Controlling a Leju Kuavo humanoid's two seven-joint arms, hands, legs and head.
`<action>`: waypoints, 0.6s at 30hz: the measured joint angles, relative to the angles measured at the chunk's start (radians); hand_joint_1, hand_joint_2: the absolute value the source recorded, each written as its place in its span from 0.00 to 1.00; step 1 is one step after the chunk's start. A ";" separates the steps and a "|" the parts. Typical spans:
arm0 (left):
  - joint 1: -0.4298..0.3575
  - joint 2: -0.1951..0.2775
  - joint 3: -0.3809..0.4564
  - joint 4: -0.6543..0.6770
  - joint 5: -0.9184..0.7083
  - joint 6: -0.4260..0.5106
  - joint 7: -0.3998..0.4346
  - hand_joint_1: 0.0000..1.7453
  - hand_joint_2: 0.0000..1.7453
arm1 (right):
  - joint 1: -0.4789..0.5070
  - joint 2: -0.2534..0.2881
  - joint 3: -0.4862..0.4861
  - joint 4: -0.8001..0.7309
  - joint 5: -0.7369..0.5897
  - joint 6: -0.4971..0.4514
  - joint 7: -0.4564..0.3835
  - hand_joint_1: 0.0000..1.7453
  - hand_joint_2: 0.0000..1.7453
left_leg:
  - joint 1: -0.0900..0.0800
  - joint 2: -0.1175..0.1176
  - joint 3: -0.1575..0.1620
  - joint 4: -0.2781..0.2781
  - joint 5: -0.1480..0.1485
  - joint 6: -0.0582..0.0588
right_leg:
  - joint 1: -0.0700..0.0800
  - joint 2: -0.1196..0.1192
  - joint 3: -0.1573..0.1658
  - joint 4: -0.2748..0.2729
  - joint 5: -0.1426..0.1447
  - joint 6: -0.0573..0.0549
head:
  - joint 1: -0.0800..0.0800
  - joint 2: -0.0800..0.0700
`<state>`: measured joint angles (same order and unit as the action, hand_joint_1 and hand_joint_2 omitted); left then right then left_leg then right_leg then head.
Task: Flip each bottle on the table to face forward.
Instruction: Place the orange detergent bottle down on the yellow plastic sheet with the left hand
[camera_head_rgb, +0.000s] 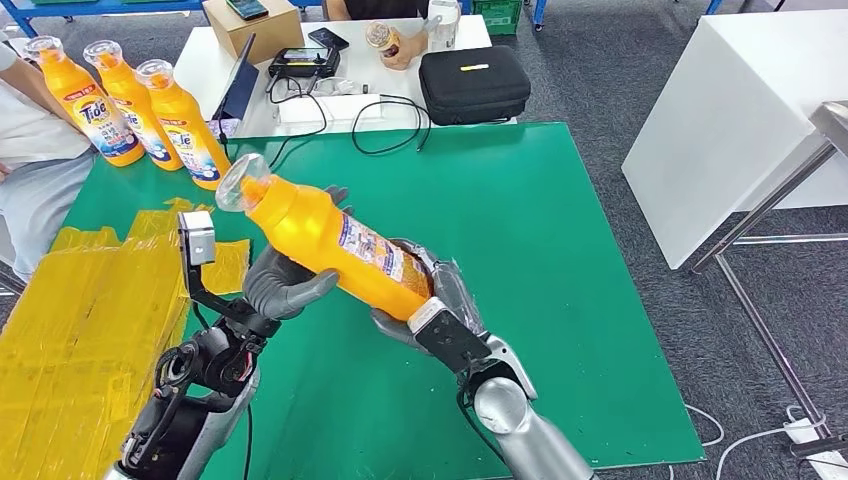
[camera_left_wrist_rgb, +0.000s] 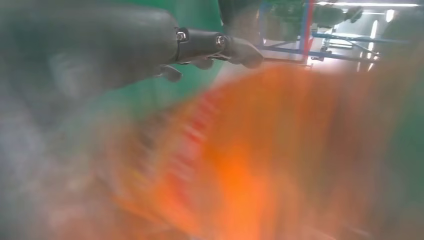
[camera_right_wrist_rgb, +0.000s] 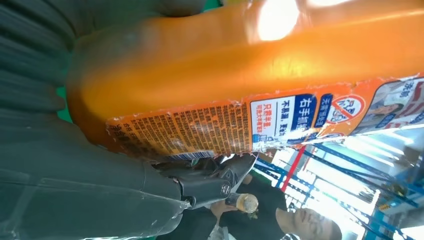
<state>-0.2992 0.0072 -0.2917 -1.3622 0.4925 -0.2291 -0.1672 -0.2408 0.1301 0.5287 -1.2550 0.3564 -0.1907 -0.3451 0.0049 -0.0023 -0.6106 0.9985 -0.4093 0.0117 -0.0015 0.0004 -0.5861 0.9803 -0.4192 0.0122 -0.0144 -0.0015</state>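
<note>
While right hand grips it, orange bottle (camera_head_rgb: 330, 243) hangs tilted above green table (camera_head_rgb: 560, 260), clear cap pointing toward three upright bottles (camera_head_rgb: 135, 110) at table's far-left corner. Right hand (camera_head_rgb: 435, 295) cups base, left hand (camera_head_rgb: 285, 285) is open beside body, likely mid-turn. Smooth glossy plastic; back label's edges torn.

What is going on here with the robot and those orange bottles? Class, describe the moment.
The robot holds one orange bottle tilted above the green table, its right hand gripping the base end and its left hand open beside the body. Three more bottles stand upright in a row at the table's far left corner, labels showing. A person sits beside them.
</note>
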 joint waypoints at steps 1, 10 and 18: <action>0.000 0.000 0.000 0.000 0.000 0.001 -0.002 0.00 1.00 | -0.006 0.000 0.011 0.012 0.016 0.000 0.008 1.00 1.00 | 0.000 0.000 0.000 0.000 0.000 0.000 | 0.000 0.000 0.000 0.000 0.000 0.000 | 0.000 0.000; 0.000 0.001 0.003 0.004 -0.002 0.002 -0.013 0.00 1.00 | -0.094 0.013 0.111 0.165 0.130 0.028 0.086 1.00 1.00 | 0.000 0.000 0.000 0.000 0.000 0.000 | 0.000 0.000 0.000 0.000 0.000 0.000 | 0.000 0.000; 0.003 0.002 0.022 0.027 -0.007 0.002 -0.012 0.48 1.00 | -0.155 0.030 0.160 0.267 0.155 0.033 0.094 1.00 1.00 | 0.000 0.000 0.000 0.000 0.000 0.000 | 0.000 0.000 -0.001 0.000 0.000 0.000 | 0.000 0.000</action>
<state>-0.2960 0.0095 -0.2699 -1.3352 0.4859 -0.2269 -0.1797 -0.3962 0.1604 0.6883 -0.9885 0.5117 -0.1576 -0.2514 0.0049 -0.0022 -0.6107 0.9986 -0.4089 0.0114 -0.0015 0.0005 -0.5872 0.9803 -0.4192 0.0121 -0.0145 -0.0015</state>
